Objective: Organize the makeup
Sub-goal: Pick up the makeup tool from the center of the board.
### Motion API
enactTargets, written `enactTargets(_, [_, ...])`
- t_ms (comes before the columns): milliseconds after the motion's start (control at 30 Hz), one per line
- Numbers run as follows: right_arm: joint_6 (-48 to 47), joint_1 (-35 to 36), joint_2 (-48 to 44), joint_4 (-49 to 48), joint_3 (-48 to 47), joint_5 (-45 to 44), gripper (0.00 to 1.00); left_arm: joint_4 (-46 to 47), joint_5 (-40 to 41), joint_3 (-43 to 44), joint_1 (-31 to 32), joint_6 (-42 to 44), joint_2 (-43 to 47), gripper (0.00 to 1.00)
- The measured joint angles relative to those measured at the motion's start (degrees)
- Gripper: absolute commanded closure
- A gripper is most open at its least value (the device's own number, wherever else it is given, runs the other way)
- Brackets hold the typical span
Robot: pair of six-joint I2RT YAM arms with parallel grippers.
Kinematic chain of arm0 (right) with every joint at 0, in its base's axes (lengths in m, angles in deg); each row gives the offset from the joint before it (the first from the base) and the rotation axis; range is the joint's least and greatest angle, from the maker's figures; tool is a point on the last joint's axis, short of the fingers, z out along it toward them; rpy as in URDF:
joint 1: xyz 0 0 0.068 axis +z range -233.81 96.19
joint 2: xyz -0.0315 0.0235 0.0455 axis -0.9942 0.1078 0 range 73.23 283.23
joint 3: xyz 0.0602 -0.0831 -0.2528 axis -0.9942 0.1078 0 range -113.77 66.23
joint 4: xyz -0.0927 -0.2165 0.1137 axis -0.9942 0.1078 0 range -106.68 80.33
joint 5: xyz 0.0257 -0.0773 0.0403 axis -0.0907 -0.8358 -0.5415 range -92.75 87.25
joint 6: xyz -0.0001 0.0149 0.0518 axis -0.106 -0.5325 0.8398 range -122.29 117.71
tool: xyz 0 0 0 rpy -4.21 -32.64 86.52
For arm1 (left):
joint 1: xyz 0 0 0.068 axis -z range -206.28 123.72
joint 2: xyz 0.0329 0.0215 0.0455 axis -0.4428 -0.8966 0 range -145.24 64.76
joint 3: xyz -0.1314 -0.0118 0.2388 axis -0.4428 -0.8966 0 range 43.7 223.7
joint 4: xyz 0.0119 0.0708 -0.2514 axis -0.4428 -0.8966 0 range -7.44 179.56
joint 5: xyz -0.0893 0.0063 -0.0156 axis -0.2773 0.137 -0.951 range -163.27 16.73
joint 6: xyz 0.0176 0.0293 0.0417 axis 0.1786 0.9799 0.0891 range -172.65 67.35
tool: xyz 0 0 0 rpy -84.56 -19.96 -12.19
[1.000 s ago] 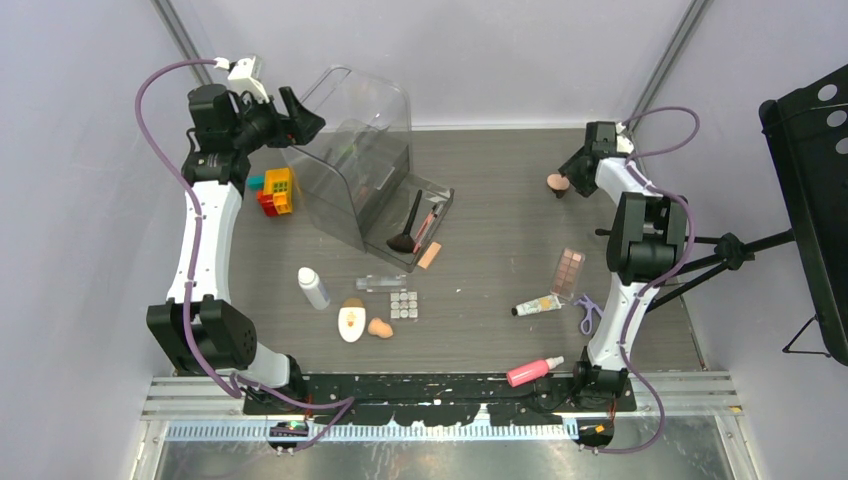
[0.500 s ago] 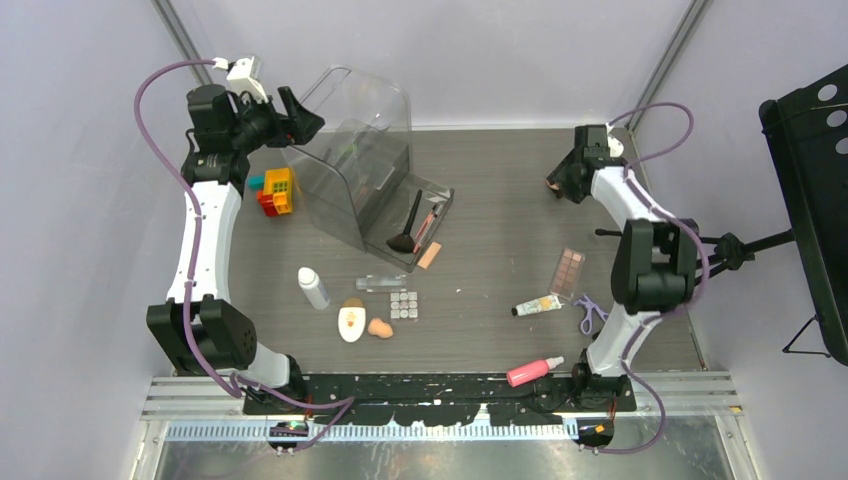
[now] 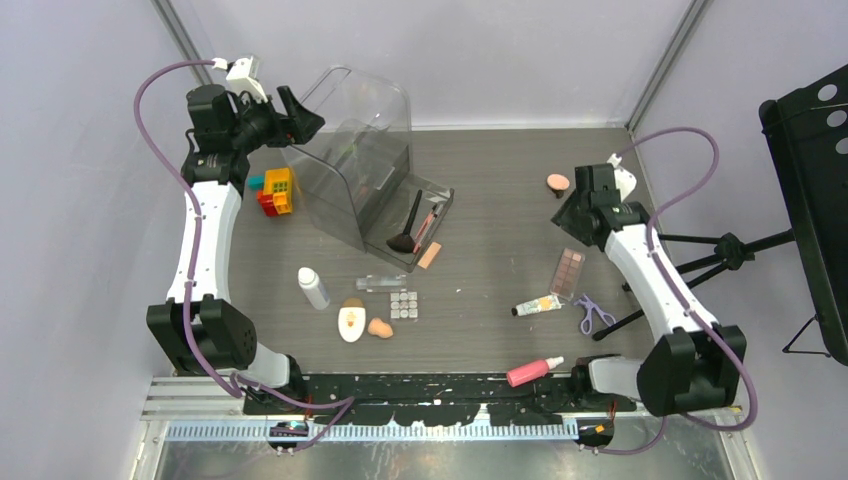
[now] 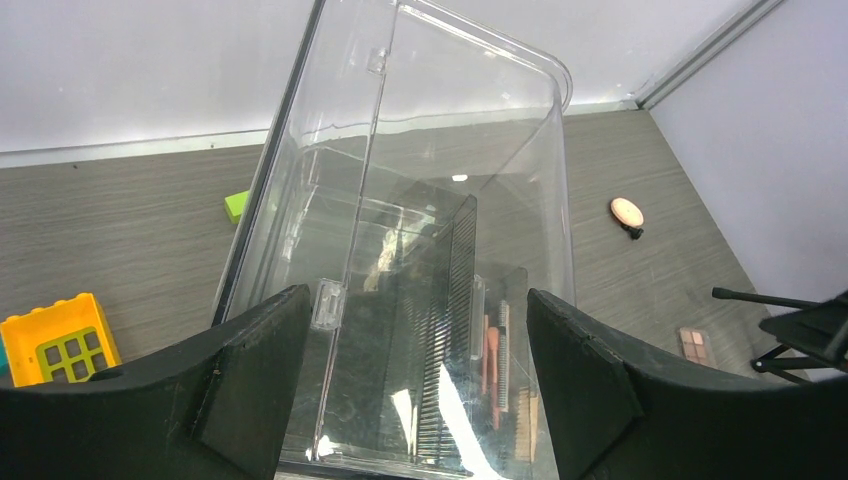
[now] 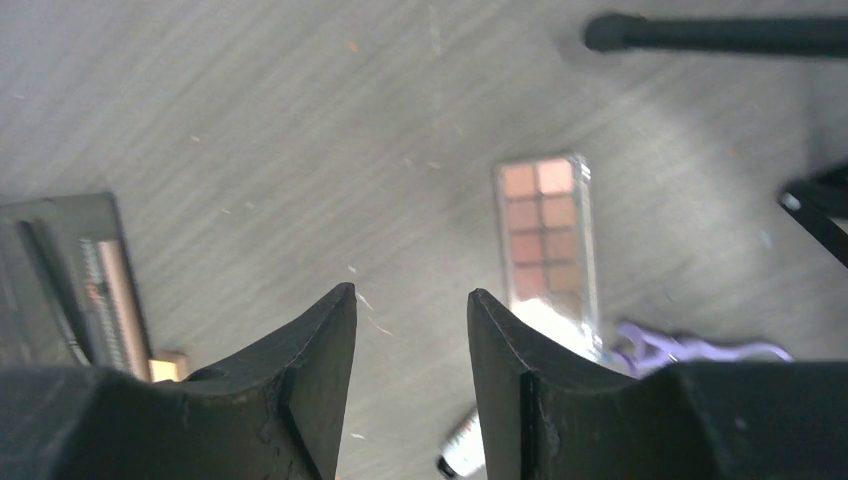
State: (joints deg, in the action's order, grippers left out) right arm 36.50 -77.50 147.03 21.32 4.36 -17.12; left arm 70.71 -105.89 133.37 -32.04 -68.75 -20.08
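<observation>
Makeup (image 3: 314, 288) lies scattered over the matte grey wood-grain table (image 3: 500, 160). The left gripper (image 4: 417, 295) gapes wide before the glossy clear plastic case (image 4: 420, 150), visibly gripping nothing. The right gripper (image 5: 410, 300), half parted and empty, hovers beside the rectangular square-pan palette (image 5: 545, 235).

The black brush (image 3: 408, 220) lies inside the clear drawer (image 3: 447, 197).

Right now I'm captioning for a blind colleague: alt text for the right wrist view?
The right gripper, jaws apart and empty, hangs over the grey table. A brown eyeshadow palette lies right of it, with a purple tool below.
</observation>
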Motion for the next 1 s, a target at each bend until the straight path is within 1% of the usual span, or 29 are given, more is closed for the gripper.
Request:
enactTargets(133, [1.14, 0.0, -5.55, 5.88, 3.61, -1.9, 0.48, 0.02, -0.02, -0.02, 0.0, -0.07, 0.0, 0.19])
enactTargets(267, [3.87, -0.02, -11.78, 10.1, 7.72, -2.6, 0.48, 0.04, -0.04, -0.02, 0.0, -0.09, 0.0, 0.19])
enactTargets(400, [6.23, -0.02, -16.11, 12.07, 11.28, -3.82, 0.49, 0.04, -0.04, -0.02, 0.0, -0.11, 0.0, 0.19])
enactTargets(467, [6.69, -0.04, -15.74, 12.68, 11.87, -4.85, 0.49, 0.04, -0.04, -0.02, 0.0, -0.13, 0.0, 0.19])
enactTargets(700, [7.15, -0.04, -9.18, 11.82, 13.44, -7.69, 0.49, 0.07, -0.04, -0.02, 0.0, -0.22, 0.0, 0.19])
enactTargets(833, [8.22, -0.57, -8.98, 10.62, 16.63, -8.13, 0.49, 0.04, -0.04, -0.02, -0.02, -0.22, 0.0, 0.19])
enactTargets(1000, [9.66, -1.31, -7.82, 9.79, 18.12, -9.25, 0.5, 0.07, -0.04, -0.02, -0.04, -0.22, 0.0, 0.19])
